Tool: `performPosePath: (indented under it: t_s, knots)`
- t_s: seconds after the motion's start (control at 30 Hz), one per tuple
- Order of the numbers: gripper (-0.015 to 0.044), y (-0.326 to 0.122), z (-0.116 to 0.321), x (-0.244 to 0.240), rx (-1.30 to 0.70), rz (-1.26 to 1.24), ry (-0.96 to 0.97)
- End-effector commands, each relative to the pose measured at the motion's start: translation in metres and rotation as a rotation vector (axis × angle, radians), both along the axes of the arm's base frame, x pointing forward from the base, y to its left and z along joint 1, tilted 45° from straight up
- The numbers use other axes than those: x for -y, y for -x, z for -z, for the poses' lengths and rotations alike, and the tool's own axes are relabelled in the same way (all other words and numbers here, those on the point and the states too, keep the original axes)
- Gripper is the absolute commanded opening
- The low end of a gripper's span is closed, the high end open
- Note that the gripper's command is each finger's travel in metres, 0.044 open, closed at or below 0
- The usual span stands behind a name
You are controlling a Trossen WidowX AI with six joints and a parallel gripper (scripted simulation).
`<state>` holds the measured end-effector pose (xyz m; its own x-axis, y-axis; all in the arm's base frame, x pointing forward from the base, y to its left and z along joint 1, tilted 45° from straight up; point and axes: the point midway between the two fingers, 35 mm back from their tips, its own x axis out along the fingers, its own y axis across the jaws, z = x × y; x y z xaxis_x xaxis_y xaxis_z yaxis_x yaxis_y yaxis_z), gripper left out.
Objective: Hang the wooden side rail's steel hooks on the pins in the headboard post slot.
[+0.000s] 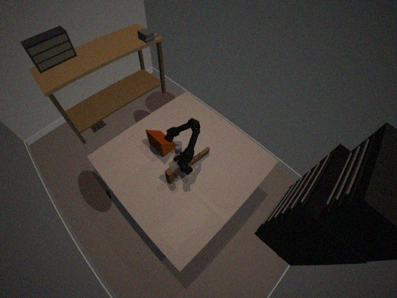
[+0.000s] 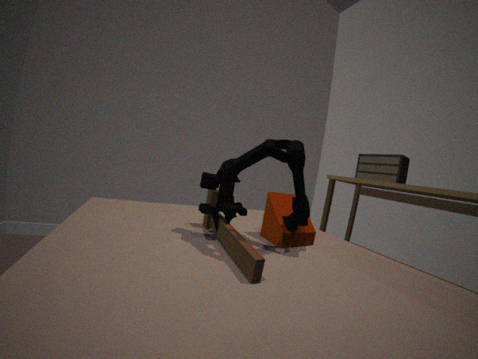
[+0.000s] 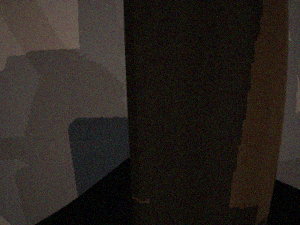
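The wooden side rail point(image 1: 200, 155) point(image 2: 240, 248) point(image 3: 190, 99) stands on its narrow edge. Its far end, nearest the exterior camera, appears to rest on the table. Its other end is close to the upright headboard post point(image 1: 169, 177) point(image 2: 212, 195). Whether they touch is unclear. My gripper point(image 1: 183, 167) point(image 2: 221, 223) point(image 3: 174, 167) is shut on the rail near the post end, from above. The steel hooks, the slot and the pins cannot be made out in any view. The rail fills the middle of the wrist view.
An orange wedge-shaped block point(image 1: 161, 143) point(image 2: 274, 222) stands beside the arm's base. The pale table top point(image 1: 198, 227) point(image 2: 119, 302) carries them all. A wooden workbench point(image 1: 95, 57) point(image 2: 429, 191) with a drawer cabinet point(image 1: 51, 51) point(image 2: 379, 168) stands off the table.
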<state>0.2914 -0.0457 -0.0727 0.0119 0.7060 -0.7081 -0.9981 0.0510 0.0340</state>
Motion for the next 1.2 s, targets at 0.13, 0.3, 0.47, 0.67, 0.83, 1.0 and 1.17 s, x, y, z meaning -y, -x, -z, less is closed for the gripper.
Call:
performPosePath:
  t_s: [0.13, 0.3, 0.47, 0.67, 0.83, 1.0, 1.17]
  knots:
    - [0.0000, -0.0014, 0.0012, 0.0051, 0.007, 0.005, 0.009]
    - [0.0000, -0.0018, 0.0013, 0.0055, 0.007, 0.005, 0.009]
    - [0.0000, -0.0022, 0.0013, 0.0060, 0.007, 0.005, 0.009]
    - [0.0000, -0.0021, 0.0013, 0.0069, 0.007, 0.005, 0.009]
    - [0.0000, -0.0015, 0.0019, 0.0071, 0.007, 0.005, 0.009]
    - [0.0000, -0.0012, 0.0027, 0.0071, 0.007, 0.005, 0.009]
    - [0.0000, -0.0018, 0.0033, 0.0073, 0.007, 0.005, 0.009]
